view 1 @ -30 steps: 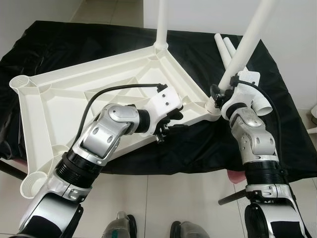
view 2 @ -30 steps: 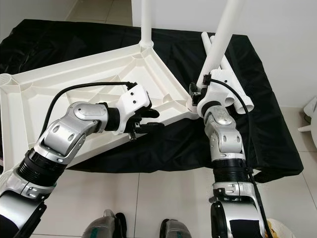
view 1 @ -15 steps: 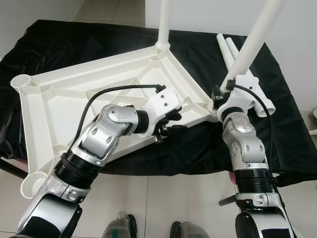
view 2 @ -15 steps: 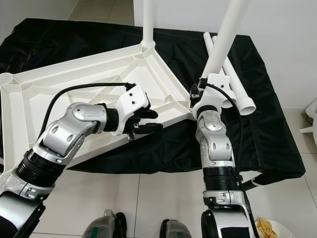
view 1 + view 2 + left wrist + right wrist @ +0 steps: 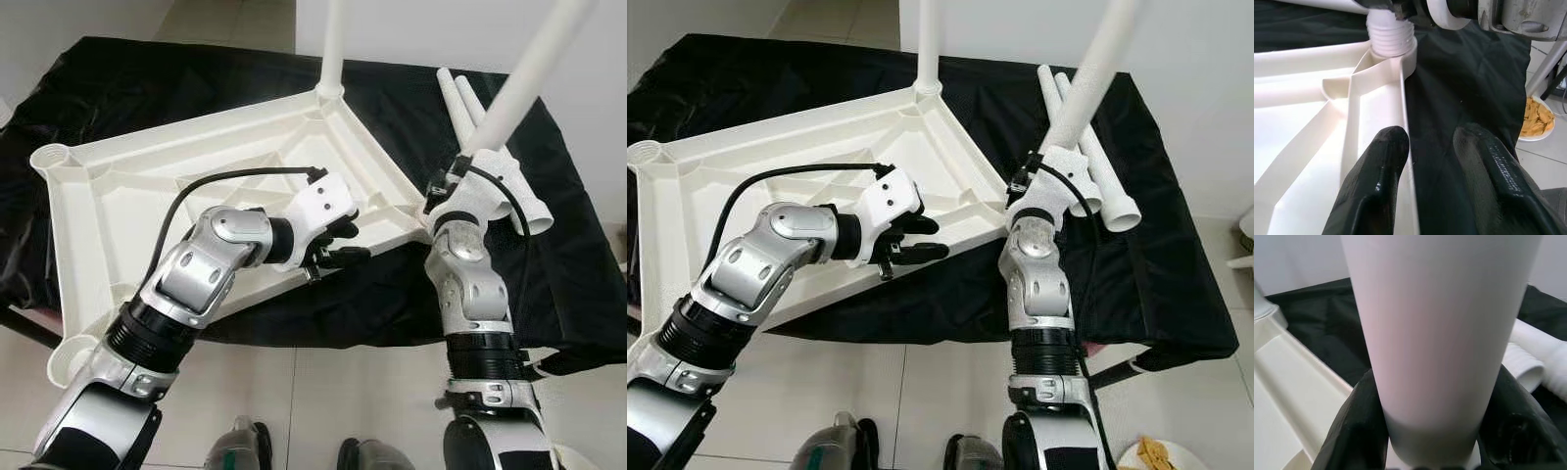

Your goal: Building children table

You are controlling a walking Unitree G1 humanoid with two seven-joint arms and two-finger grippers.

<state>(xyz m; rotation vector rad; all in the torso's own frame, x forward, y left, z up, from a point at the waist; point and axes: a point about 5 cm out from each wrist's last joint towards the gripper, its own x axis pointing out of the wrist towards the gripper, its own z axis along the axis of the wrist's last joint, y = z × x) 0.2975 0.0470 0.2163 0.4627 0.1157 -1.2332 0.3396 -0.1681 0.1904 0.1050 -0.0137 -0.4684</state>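
Black cloth point(image 5: 147, 88) covers the bench, with the upturned white tabletop point(image 5: 127, 196) lying left of centre, one leg point(image 5: 333, 39) already standing at its far corner. Right gripper point(image 5: 1435, 431) clamps a second leg point(image 5: 519, 88) at the near-right socket while left gripper point(image 5: 1437, 161) straddles the tabletop's rim, fingers parted. Two spare legs point(image 5: 490, 127) lie at upper right, so I'd call it roughly half built.

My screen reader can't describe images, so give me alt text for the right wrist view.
The right gripper is clamped around a thick white plastic table leg, one black finger on each side. Behind lie the ribbed white plastic tabletop, a black cloth and spare white legs.
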